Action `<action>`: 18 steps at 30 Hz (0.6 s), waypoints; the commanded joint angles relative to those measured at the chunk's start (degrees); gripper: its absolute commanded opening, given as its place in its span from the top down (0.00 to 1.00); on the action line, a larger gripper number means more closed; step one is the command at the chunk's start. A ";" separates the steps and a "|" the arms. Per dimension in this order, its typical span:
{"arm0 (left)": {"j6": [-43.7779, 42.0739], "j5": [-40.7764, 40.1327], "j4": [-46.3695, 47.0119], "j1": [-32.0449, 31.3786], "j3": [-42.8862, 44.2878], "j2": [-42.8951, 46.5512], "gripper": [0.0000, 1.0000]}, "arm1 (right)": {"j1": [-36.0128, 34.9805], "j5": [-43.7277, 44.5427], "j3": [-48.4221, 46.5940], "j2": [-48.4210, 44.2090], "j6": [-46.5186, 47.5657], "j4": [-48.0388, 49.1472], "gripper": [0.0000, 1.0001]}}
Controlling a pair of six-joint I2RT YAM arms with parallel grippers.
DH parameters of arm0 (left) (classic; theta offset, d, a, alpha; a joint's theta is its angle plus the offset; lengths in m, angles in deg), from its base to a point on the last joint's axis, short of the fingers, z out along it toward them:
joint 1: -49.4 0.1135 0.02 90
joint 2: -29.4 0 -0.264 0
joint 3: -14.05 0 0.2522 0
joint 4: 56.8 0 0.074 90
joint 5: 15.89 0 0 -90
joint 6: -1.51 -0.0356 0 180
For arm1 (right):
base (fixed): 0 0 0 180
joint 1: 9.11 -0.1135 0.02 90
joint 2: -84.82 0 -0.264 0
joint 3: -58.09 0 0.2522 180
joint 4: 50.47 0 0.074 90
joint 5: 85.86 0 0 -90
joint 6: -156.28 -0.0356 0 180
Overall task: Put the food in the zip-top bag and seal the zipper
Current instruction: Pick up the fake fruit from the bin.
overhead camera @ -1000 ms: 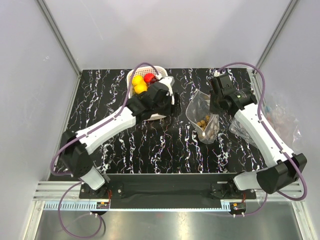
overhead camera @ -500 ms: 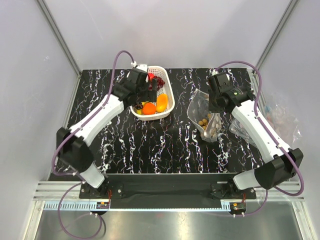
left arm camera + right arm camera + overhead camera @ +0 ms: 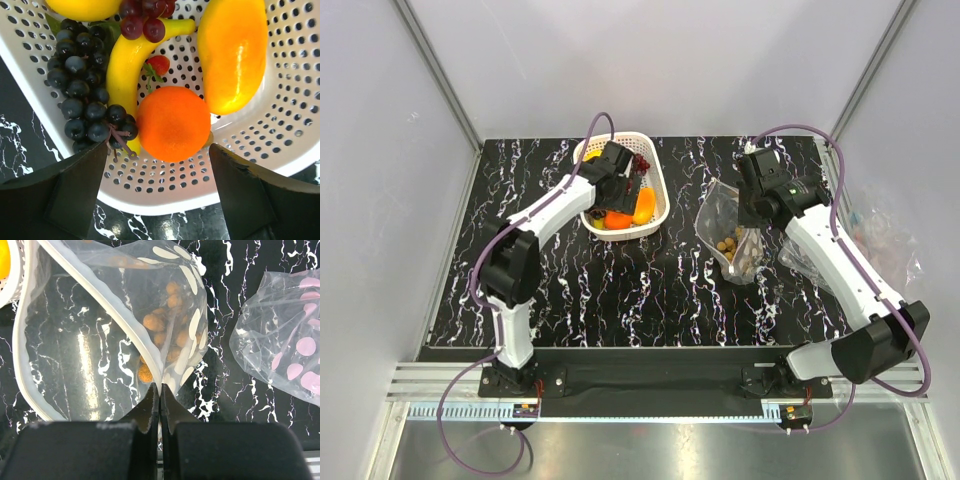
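Note:
In the left wrist view the food lies in a white basket: an orange, a banana, dark grapes, a small strawberry, a lemon and a yellow-orange fruit. My left gripper hangs open just above the basket's near rim, with the orange between its fingers and nothing held. My right gripper is shut on the rim of the clear zip-top bag, whose mouth gapes. Small round tan things sit inside the bag.
A second clear bag with pink dots lies on the black marbled table to the right of the held bag, under the right arm. The basket stands at the back left. Grey walls close in the table.
My left gripper has swung back from the basket's near right side to sit over the fruit, and it has opened wider. The right gripper has kept its hold on the bag.

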 commanded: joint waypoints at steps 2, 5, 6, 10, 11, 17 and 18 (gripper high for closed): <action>-2.82 0.94 1.18 0.17 2.23 -1.59 0.18 | 0.19 0.06 1.13 -2.38 0.69 2.27 1.00; -2.83 1.64 0.83 0.25 2.58 -3.52 0.23 | 0.19 0.06 1.57 -2.47 0.60 2.45 1.00; -2.48 1.73 0.57 0.17 2.84 -4.65 0.23 | 0.19 0.06 1.65 -2.55 0.60 2.53 1.00; -1.77 4.62 -0.23 0.25 3.72 -6.25 0.17 | 0.19 -0.38 2.01 -2.64 0.60 2.53 1.00; -1.77 4.98 0.12 0.17 3.72 -6.33 0.15 | 0.11 -0.56 2.01 -2.64 0.60 2.45 1.00; -1.86 6.83 -0.74 0.17 4.59 -7.21 0.15 | 0.19 -1.09 1.66 -2.99 0.25 2.10 1.00; -1.86 6.83 -1.27 0.17 5.21 -8.17 0.14 | 0.11 -1.17 1.66 -2.99 0.25 2.09 1.00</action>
